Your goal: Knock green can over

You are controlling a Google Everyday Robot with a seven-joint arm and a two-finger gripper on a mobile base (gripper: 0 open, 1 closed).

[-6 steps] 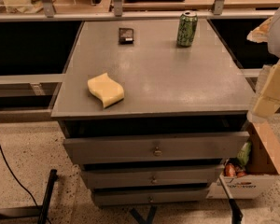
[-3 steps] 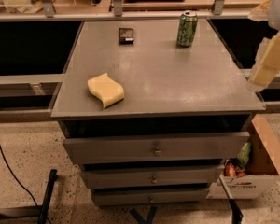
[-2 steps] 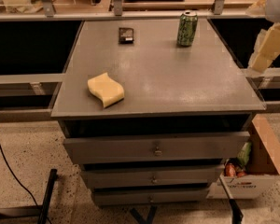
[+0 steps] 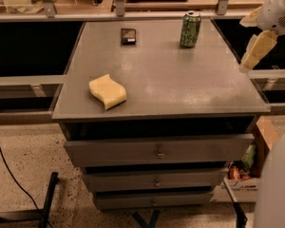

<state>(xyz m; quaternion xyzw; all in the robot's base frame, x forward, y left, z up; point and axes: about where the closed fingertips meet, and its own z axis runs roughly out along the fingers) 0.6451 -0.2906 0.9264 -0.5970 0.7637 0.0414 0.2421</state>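
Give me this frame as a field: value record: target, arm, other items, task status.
target: green can, upright, far right part of the cabinet top
arm: end effector off the cabinet's right edge, nearer the camera than the can, not touching it
other items: yellow sponge front left; small dark object near the far edge, left of the can
task status: can not yet knocked over

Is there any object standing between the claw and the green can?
Nothing visible does. The claw hangs beside the right edge of the table; the green can stands upright at the back, only bare surface between. The yellow sponge lies far left.
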